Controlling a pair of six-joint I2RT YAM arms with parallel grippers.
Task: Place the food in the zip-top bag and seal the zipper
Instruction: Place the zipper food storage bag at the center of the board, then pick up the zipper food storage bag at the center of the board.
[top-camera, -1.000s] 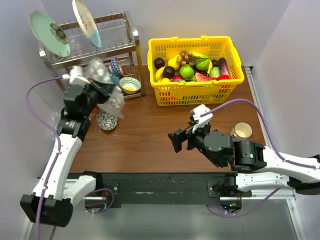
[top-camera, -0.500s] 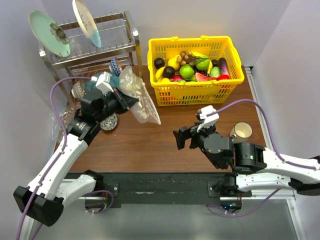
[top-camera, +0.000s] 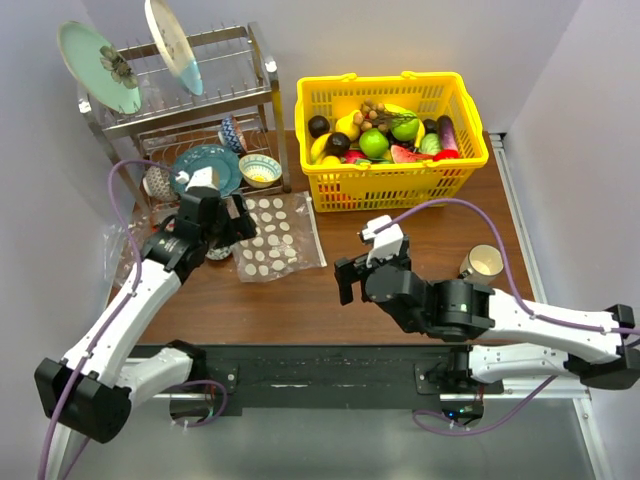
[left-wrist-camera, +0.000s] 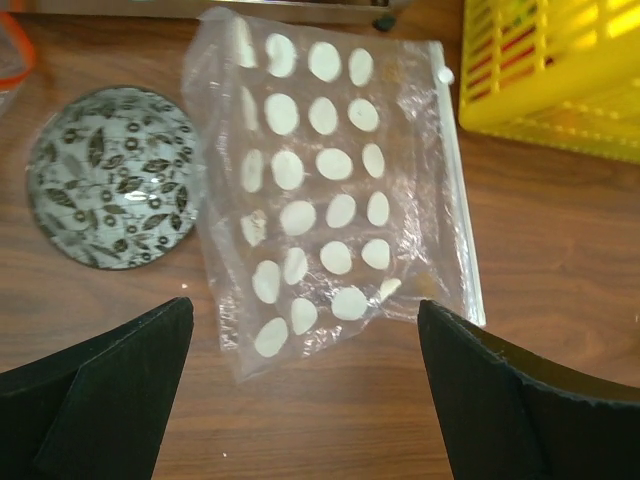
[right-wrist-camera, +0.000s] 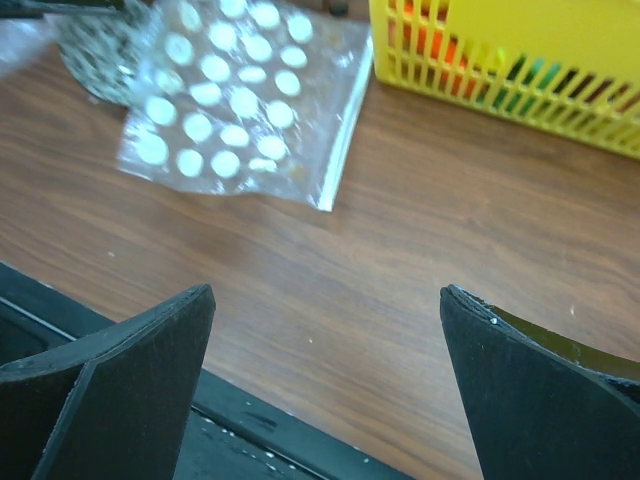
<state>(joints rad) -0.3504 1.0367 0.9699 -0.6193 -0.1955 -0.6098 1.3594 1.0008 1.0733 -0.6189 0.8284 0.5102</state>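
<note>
- Lying flat on the left half of the brown wooden bench, toward its far edge, is the clear plastic pouch printed with white dots. It sits just beside an upturned leaf-patterned bowl and near the left front corner of the yellow plastic basket.
- A pale press-strip runs down the pouch's basket-side edge; whether that mouth is sealed or parted I cannot tell.
- The food is in the basket at the far edge: two green apple-like balls, a cluster of small tan-brown balls and other toy pieces packed among them.
- The left pincer hangs over the pouch with its jaws spread wide, gripping nothing.
- The right pincer hovers over bare wood near the middle, jaws equally wide and empty.
- Handling, as I judge it: the pouch is thin film, so it should be light, limp and slick, and likely to slide or crumple if pushed. The strip edge looks like its stiffest part and the best place to pinch, taking one layer to open the mouth.
- The toy fruit looks light, hard and round, so it may roll. I would grip each ball across its middle.
</note>
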